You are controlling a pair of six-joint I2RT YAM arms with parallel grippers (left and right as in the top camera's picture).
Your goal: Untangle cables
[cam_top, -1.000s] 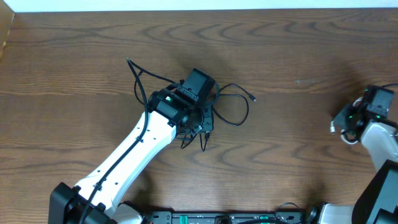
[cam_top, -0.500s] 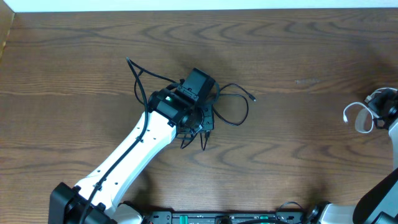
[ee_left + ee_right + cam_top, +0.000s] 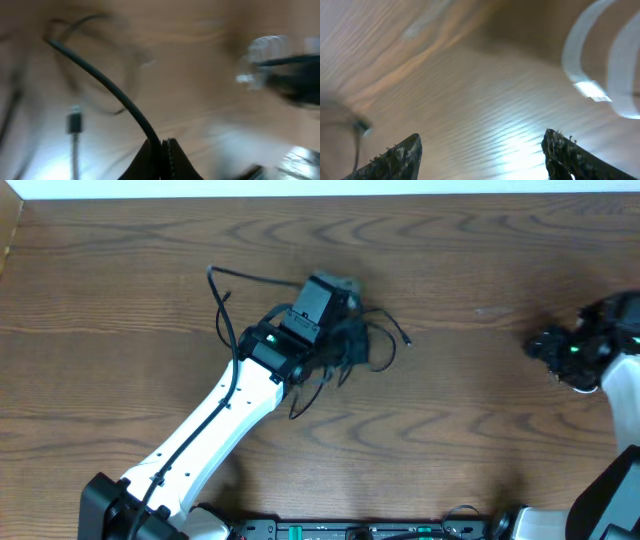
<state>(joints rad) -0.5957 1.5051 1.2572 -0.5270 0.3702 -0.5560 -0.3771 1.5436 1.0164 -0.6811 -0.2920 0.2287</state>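
The left arm (image 3: 215,420) has a long white link with a thin black arm cable (image 3: 192,435) running along it. It has a black base joint (image 3: 108,505) and a boxy black wrist with a small green light (image 3: 268,338). The right arm (image 3: 620,385) is white too, and its black wrist (image 3: 560,350) shows a green glow. The right fingers (image 3: 400,157) are dark with jagged edges; the left fingers (image 3: 175,160) are dark and narrow.

Smooth wood-grain table (image 3: 480,410) under matt black cables (image 3: 111,89)

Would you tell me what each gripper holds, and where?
The left gripper pinches a black cable along its cord, not at an end; the right gripper is open, holding nothing.
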